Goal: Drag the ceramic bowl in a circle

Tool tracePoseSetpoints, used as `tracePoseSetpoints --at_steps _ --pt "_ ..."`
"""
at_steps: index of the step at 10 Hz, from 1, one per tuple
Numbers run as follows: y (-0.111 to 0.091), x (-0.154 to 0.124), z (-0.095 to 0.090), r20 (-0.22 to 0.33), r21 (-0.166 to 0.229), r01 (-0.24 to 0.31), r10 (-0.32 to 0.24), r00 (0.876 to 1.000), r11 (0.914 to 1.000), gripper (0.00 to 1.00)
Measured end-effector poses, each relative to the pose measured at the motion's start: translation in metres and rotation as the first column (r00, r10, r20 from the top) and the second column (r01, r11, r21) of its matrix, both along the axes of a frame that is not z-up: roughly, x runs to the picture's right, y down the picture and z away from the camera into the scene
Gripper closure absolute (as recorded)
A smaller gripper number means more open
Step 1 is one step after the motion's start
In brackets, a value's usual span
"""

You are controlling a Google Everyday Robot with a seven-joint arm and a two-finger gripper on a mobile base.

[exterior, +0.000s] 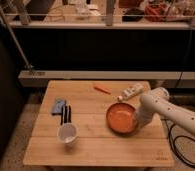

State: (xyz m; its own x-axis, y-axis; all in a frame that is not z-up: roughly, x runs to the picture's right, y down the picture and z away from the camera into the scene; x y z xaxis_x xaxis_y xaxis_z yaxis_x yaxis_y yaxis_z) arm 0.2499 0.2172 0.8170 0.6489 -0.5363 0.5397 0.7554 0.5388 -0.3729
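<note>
The ceramic bowl [121, 119] is wide, shallow and orange, and it rests on the right half of the wooden table [91, 147]. My gripper [137, 120] is at the bowl's right rim, at the end of the white arm [166, 110] that reaches in from the right. The arm's end covers the rim where the gripper meets it.
A white cup [67, 133] stands at the front left. A black object [65, 114] and a blue object [58, 106] lie behind it. An orange stick-like item [102, 89] and a white tube [131, 91] lie near the far edge. A cable [177, 145] hangs at the right.
</note>
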Motion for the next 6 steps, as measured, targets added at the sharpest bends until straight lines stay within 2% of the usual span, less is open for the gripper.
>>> tracePoseSetpoints --at_steps 1,4,6 --pt "0.000 -0.004 -0.002 0.008 0.001 0.015 -0.015 1.000 0.9999 0.93" --pt "0.010 -0.040 -0.017 0.029 0.011 0.051 -0.051 0.998 0.9986 0.93" --pt "0.010 -0.060 -0.019 0.043 0.020 0.071 -0.072 0.997 0.9973 0.93"
